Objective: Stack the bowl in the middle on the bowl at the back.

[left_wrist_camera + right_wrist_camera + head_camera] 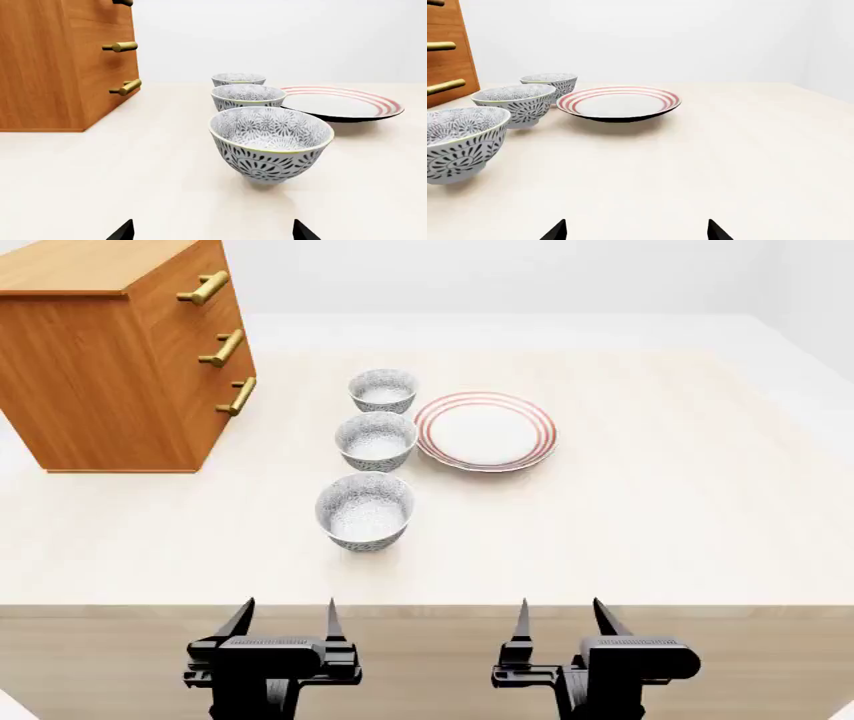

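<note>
Three alike speckled bowls stand in a row running away from me on the pale table. The bowl in the middle [375, 441] [247, 96] [516, 102] sits between the bowl at the back [383, 390] [238, 79] [551, 83] and a nearest bowl [364, 510] [271, 141] [457, 142]. My left gripper [284, 620] [212, 232] hovers open near the table's front edge, short of the nearest bowl. Beside it, my right gripper [558, 620] [635, 231] is open too. Neither holds anything.
A white plate with red rings [485, 430] [343, 102] [618, 102] lies just right of the middle bowl. A wooden drawer cabinet [114, 350] [63, 65] with brass handles stands at the back left. The table [667, 510] ends at its front edge by the grippers.
</note>
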`<state>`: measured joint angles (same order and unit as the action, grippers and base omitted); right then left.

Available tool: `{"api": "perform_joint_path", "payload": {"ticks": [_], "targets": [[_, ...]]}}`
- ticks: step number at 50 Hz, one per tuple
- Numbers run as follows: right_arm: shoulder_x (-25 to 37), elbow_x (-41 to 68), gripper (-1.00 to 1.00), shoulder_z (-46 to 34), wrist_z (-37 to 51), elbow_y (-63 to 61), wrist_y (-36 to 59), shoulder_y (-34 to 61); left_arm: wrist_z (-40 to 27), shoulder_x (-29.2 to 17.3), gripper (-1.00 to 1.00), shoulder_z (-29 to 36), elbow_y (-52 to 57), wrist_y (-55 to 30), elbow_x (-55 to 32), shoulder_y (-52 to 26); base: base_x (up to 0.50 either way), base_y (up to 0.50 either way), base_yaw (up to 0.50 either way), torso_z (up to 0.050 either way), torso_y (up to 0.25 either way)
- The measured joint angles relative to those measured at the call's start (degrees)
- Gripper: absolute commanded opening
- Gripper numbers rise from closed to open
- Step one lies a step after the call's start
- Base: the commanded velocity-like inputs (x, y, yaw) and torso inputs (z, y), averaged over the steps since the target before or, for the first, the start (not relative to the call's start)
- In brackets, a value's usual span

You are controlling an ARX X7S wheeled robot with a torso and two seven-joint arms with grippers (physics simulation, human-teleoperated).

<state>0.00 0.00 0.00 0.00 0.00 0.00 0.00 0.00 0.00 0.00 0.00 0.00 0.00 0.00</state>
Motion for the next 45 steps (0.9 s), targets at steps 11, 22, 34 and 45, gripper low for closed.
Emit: {"api": "perform_joint_path", "payload": {"ticks": [11, 22, 34, 45], "targets": [[1.3, 0.3, 1.0, -1.9, 1.6, 0.5, 0.9, 0.1, -0.4, -1.6, 1.0, 0.8, 3.2, -3.9, -2.0, 0.1, 0.0, 0.0, 0.0, 0.0, 0.0], [3.1, -0.9, 1.0, -4.2, 3.7, -1.3, 2.3, -0.6, -1.6, -2.8, 1.0, 1.7, 3.8, -9.0, -4.0, -1.2, 0.04, 0.16, 0.0, 0.0, 0.0], [4.2, -1.6, 1.0, -6.4, 5.2, -2.8, 3.2, -1.0, -3.0, -4.2, 1.0, 3.3, 3.3, -11.1, -4.1, -2.0, 0.14, 0.39, 0.0, 0.0, 0.0], [5.4, -1.2, 1.0, -6.9, 6.2, -3.4, 5.2, -0.4, -1.8, -5.4, 1.0, 5.2, 2.1, -9.2, -5.1, -2.3, 0.0, 0.0, 0.0, 0.046, 0.0]]}}
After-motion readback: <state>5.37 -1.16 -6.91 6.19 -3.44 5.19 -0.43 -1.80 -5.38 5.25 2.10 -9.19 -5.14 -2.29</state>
